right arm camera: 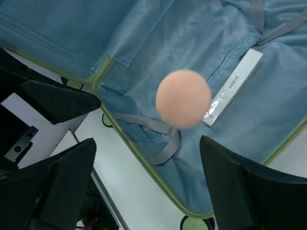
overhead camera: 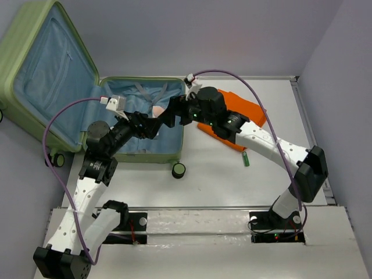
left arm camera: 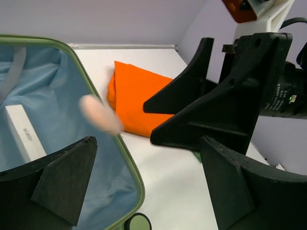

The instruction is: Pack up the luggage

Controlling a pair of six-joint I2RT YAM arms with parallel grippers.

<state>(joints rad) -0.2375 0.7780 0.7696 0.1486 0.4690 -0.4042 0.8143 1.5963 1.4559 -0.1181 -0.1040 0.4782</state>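
The luggage (overhead camera: pixel 139 159) lies open on the table, its green lid leaning up at the back left and the blue lining showing. A peach ball (right arm camera: pixel 183 98) is blurred above the lining, touching neither finger of my right gripper (right arm camera: pixel 146 158), which stands open over the luggage's right rim. The ball (left arm camera: pixel 100 114) also shows by the rim (left arm camera: pixel 125 158) in the left wrist view. My left gripper (left arm camera: pixel 146 158) is open and holds nothing, just beside the right gripper's fingers (left arm camera: pixel 206 100). A white box (right arm camera: pixel 233 87) lies inside on the lining.
A folded orange cloth (overhead camera: pixel 238 110) lies on the table right of the luggage, partly under the right arm. A small green item (overhead camera: pixel 246 158) sits near that arm. A luggage wheel (overhead camera: pixel 178 170) sticks out at the near right corner.
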